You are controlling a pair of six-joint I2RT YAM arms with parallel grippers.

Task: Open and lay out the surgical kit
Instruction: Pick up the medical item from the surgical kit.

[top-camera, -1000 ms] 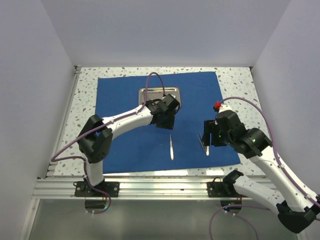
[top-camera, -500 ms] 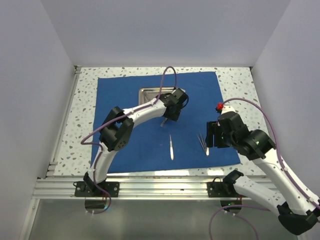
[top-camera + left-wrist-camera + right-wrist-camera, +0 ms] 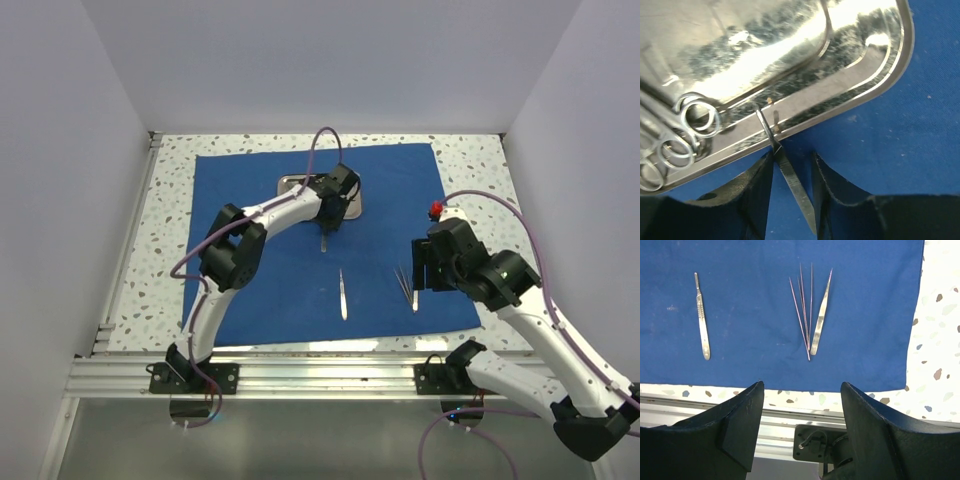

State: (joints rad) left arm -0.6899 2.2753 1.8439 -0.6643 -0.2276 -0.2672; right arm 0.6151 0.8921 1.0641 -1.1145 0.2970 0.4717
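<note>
The royal-blue cloth (image 3: 250, 260) lies spread flat. The steel tray (image 3: 292, 182) sits on its far middle; in the left wrist view its rim (image 3: 880, 85) runs just ahead of my fingers, with ring-handled instruments (image 3: 680, 135) inside at the left. My left gripper (image 3: 328, 222) (image 3: 792, 155) is at the tray's near edge, closing on a thin silver instrument (image 3: 792, 187) whose tip reaches over the rim. My right gripper (image 3: 417, 268) (image 3: 802, 430) is open and empty above the cloth's near edge. A scalpel handle (image 3: 702, 320), tweezers (image 3: 821, 315) and thin probes (image 3: 802, 310) lie on the cloth.
Speckled tabletop (image 3: 170, 230) surrounds the cloth. An aluminium rail (image 3: 300, 375) runs along the near edge, with the arm bases on it. White walls close in the left, back and right sides.
My left gripper has swung and shifted back toward the tray's near edge, with the thin instrument between its open fingers. The right arm has barely moved.
</note>
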